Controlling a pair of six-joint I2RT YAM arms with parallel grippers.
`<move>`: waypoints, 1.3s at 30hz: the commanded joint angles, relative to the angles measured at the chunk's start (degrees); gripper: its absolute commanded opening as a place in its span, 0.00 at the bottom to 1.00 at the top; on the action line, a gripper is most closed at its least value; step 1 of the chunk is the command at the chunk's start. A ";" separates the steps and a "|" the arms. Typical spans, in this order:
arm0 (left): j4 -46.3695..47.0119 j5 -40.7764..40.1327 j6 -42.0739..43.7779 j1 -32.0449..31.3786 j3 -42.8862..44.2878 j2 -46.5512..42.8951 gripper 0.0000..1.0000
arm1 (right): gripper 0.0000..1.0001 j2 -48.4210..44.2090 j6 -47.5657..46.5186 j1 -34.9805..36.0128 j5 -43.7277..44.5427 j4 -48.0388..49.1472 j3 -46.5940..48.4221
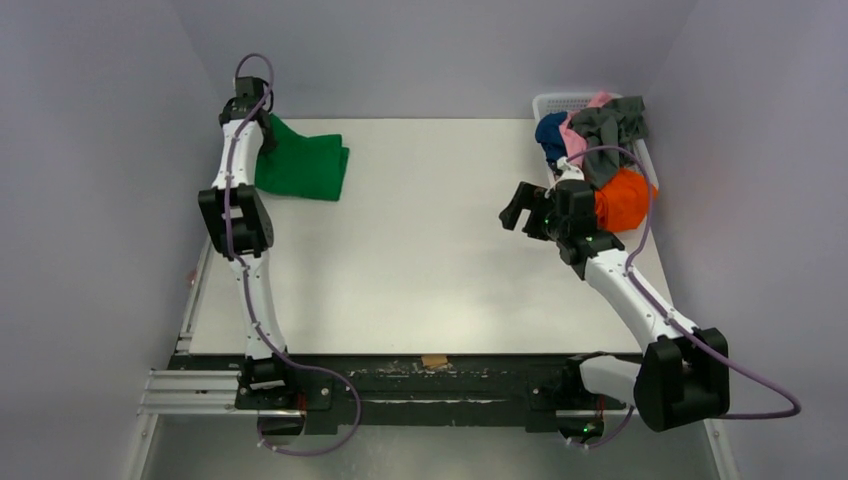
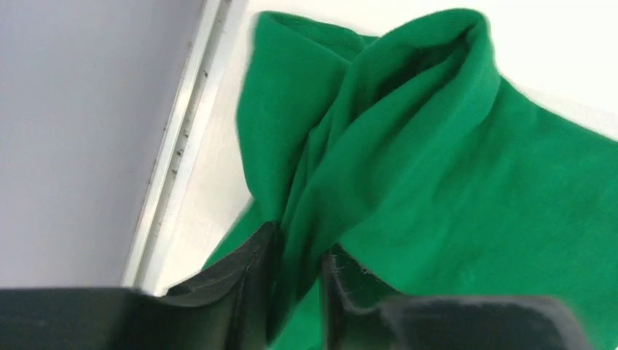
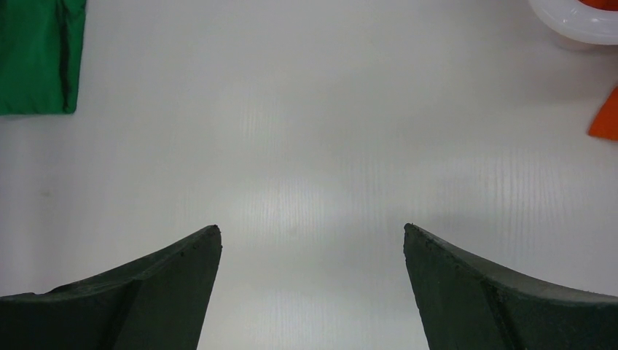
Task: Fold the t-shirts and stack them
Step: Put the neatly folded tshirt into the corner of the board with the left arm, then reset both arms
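Left wrist cam: green t-shirt [image 2: 437, 182] runs off frame right of the left gripper [image 2: 297, 251]; pinched fold hides its pad faces. Right wrist cam: orange t-shirt [image 3: 606, 117] and basket [image 3: 565, 23] clipped ahead-right of the right gripper [image 3: 312, 233].

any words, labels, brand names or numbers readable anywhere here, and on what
None can be read in any view.
green shirt: plain cloth, no print or tag showing.
basket: plain white lattice, no marking seen.
tan scrap at the near edge: too small to tell whether it bears any writing.
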 commanded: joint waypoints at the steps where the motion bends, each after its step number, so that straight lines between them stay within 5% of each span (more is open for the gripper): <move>1: 5.67 1.25 1.48 1.22 3.79 -1.93 0.49 | 0.95 1.14 -0.71 0.03 2.69 -0.44 1.14; 2: 5.93 1.44 1.59 1.22 4.14 -2.19 0.81 | 0.95 1.50 -0.70 0.03 2.72 -0.70 1.38; 3: 5.55 2.07 1.45 1.22 4.70 -2.53 0.99 | 0.95 1.79 -0.70 0.03 2.85 -0.84 1.43; 7: 3.86 4.55 -2.38 1.15 2.52 -7.92 1.00 | 0.96 2.50 -0.05 0.02 3.27 -0.23 1.38; 12: 6.03 11.19 -9.60 -0.02 -13.83 -25.37 1.00 | 0.96 1.13 1.11 -0.06 3.49 -0.04 0.55; 18: 15.64 20.78 -17.10 -6.89 -46.14 -48.64 1.00 | 0.97 -2.54 3.54 -0.16 6.59 -0.10 -4.07; 27: 26.20 18.47 -21.65 -24.82 -88.66 -70.68 1.00 | 0.97 -11.39 6.89 -0.15 8.81 -2.24 -13.23; 32: 28.93 20.73 -25.01 -26.71 -98.54 -78.04 1.00 | 0.97 -16.13 6.27 -0.15 10.93 -2.31 -17.29; 39: 27.12 17.21 -25.10 -27.06 -101.89 -85.89 1.00 | 0.97 -19.17 6.80 -0.21 13.17 -2.51 -18.72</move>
